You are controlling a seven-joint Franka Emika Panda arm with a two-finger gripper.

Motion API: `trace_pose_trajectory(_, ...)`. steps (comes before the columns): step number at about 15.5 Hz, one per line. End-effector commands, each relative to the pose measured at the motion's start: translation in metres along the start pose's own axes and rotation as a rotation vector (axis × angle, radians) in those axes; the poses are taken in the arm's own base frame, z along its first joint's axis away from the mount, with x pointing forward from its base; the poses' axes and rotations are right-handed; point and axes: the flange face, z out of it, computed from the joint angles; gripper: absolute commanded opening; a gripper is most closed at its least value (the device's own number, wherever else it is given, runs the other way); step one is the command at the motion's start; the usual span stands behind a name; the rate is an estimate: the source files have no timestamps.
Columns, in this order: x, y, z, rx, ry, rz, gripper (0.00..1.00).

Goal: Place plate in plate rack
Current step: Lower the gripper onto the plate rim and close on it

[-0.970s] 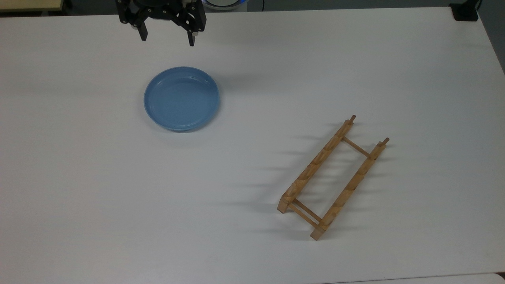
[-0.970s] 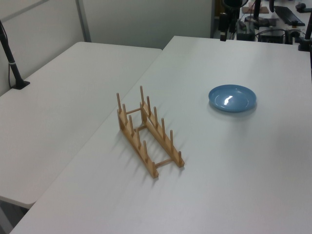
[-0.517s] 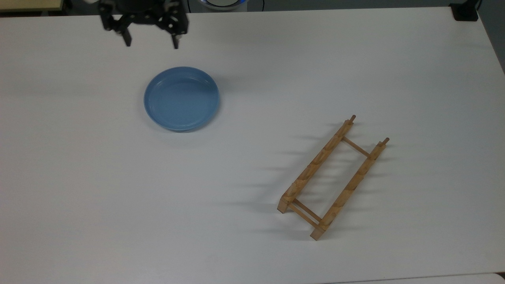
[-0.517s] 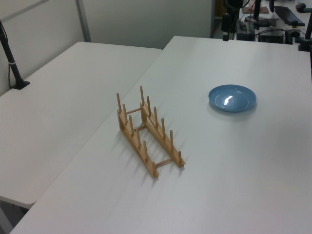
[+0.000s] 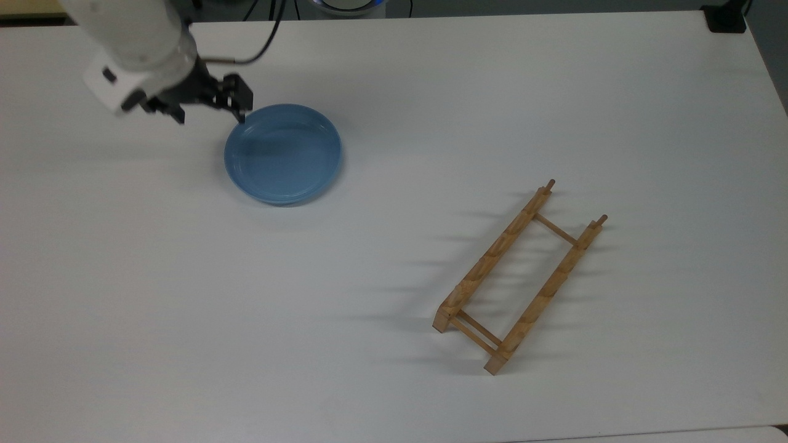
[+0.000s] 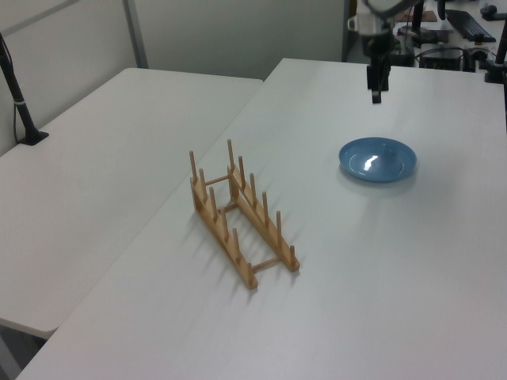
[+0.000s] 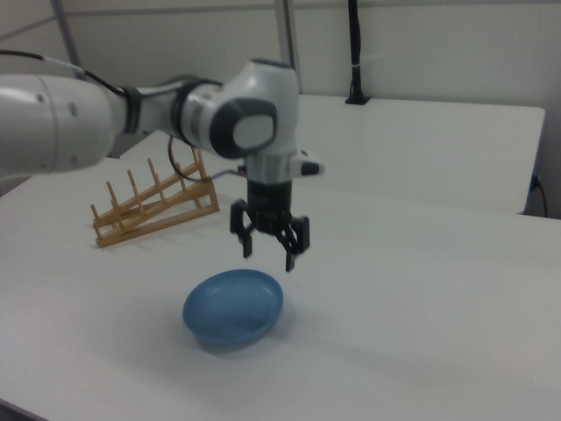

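We count one plate [image 5: 283,154], one rack [image 5: 520,277], one arm [image 7: 131,114] with one gripper [image 5: 210,117], all on or over a white table [image 5: 431,92]. The plate is round, light blue and glossy, with a shallow raised rim; it lies flat, right way up, toward the top view's upper left, well apart from the rack. The rack is light-brown wood: two long parallel rails with upright pegs, joined by thin cross dowels, ladder-like; we see it toward the top view's lower right. The gripper is black, on a white rounded arm. In the right view it hangs above the plate's far rim, not touching it, fingers [image 7: 290,259] pointing down and spread apart, nothing between them. The table is smooth and matte.
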Motion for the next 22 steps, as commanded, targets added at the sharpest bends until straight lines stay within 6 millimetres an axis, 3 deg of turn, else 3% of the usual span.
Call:
trace_pose_trajectory(1, 0.019, 0.006, 0.048, -0.007, -0.003, -0.069, 0.81)
trace_pose_trajectory(4, 0.032, 0.003, 0.074, -0.020, 0.005, -0.080, 0.73)
trace_pose_trajectory(8, 0.033, 0.003, 0.081, -0.018, -0.006, -0.129, 0.32)
trace_pose_trajectory(9, 0.033, 0.003, 0.084, -0.017, -0.011, -0.130, 0.27)
trace_pose_trajectory(18, 0.033, 0.004, 0.103, -0.024, -0.026, -0.208, 0.34)
trace_pose_trajectory(22, 0.033, 0.003, 0.107, -0.025, -0.030, -0.210, 0.20)
